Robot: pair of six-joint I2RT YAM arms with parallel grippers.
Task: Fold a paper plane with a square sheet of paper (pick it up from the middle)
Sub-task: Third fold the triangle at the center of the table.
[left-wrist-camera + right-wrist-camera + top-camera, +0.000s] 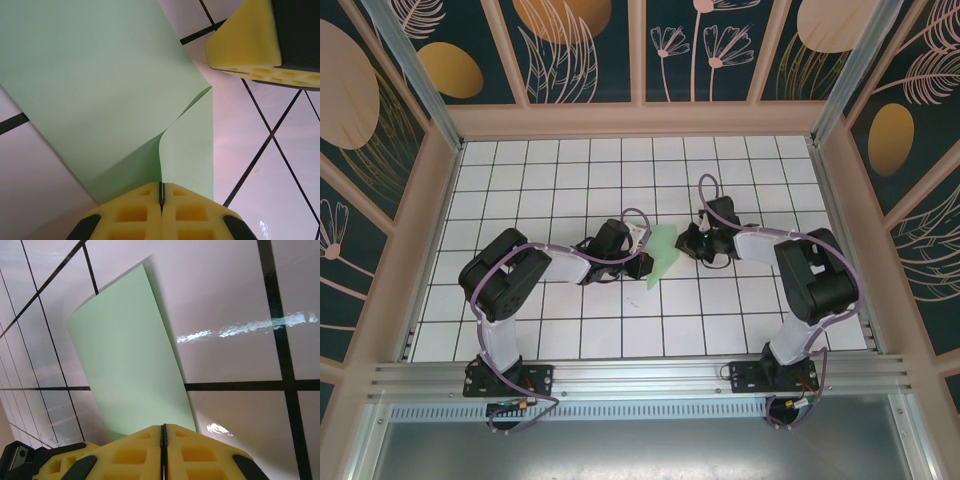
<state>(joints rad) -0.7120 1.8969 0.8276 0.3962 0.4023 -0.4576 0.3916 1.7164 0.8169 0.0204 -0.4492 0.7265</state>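
Observation:
The square sheet of paper [663,255], pale mint green, stands lifted off the white grid table between the two grippers. My left gripper [645,248] is shut on it. In the left wrist view the fingertips [161,186] pinch a doubled edge, and the sheet [100,75] curls away from them in two layers. My right gripper [686,243] is shut, and one of its yellow fingers [245,40] sits just clear of the sheet's right edge. From the right wrist the sheet [130,355] rises beyond the closed gripper [162,427]. The paper plane is out of view.
The table [570,330] is white tile with black grid lines. Wooden-framed walls with dark floral panels [585,50] close it in on three sides. An aluminium rail [640,375] runs along the near edge by the arm bases.

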